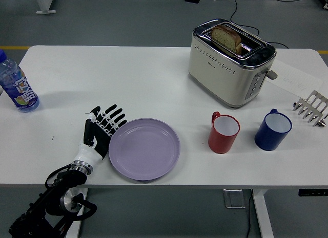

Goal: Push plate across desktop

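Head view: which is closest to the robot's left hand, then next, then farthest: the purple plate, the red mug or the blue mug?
From the left hand:
1. Round purple plate, right beside the hand, at its right.
2. Red mug, further right, past the plate.
3. Blue mug, farthest, near the table's right end.

Matt lilac plastic plate (144,149), glossy metal toaster (230,62), smooth white table (128,79).

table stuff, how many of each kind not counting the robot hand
plate: 1
mugs: 2, red and blue
toaster: 1
bottle: 1
metal rack: 1
sheet of paper: 1
Total: 7
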